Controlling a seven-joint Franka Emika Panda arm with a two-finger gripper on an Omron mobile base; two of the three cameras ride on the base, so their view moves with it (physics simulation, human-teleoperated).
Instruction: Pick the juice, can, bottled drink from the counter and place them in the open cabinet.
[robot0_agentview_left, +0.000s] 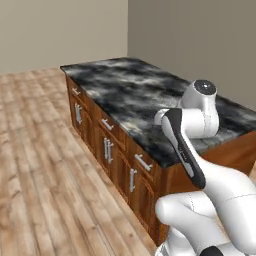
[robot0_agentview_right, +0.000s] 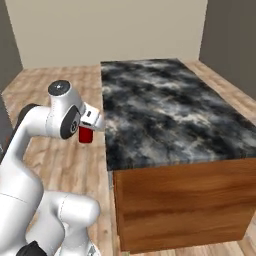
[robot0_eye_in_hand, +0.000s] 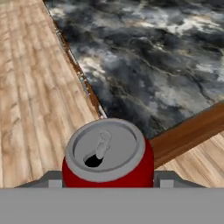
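We see the can (robot0_eye_in_hand: 108, 157) held between the fingers (robot0_agentview_right: 86, 134): in the hand view its red body sits squarely between the two grey finger bases, which press in on it from either side, so the fingers are closed on the can. Its silver top faces the hand camera, with the pull tab and the dark drinking hole plain to see. We can read no brand, label or writing on the can; the red wall that shows is bare, and the lid carries no legible marks.

Taking the surface (robot0_agentview_right: 165, 110) as our landmark, the can hangs in the air just off its long front edge, near the corner closest to the robot, above the wooden floor (robot0_agentview_left: 35, 165) and not resting on the stone. In the right base view the can shows as a small red cylinder under the white hand, just beside the surface's edge and roughly level with its top. In the left base view the arm's (robot0_agentview_left: 192, 130) upper links stand in front of the near end of the surface, and the can is hidden there.

The surface is black and grey marbled stone. Below it, on the front side, run brown wooden drawers and doors with silver handles (robot0_agentview_left: 107, 148), and its near end is a plain wooden panel (robot0_agentview_right: 185, 202). Beyond the surface's far end stand beige and grey walls (robot0_agentview_left: 60, 30). No writing shows on the drawers, the panel or the walls.
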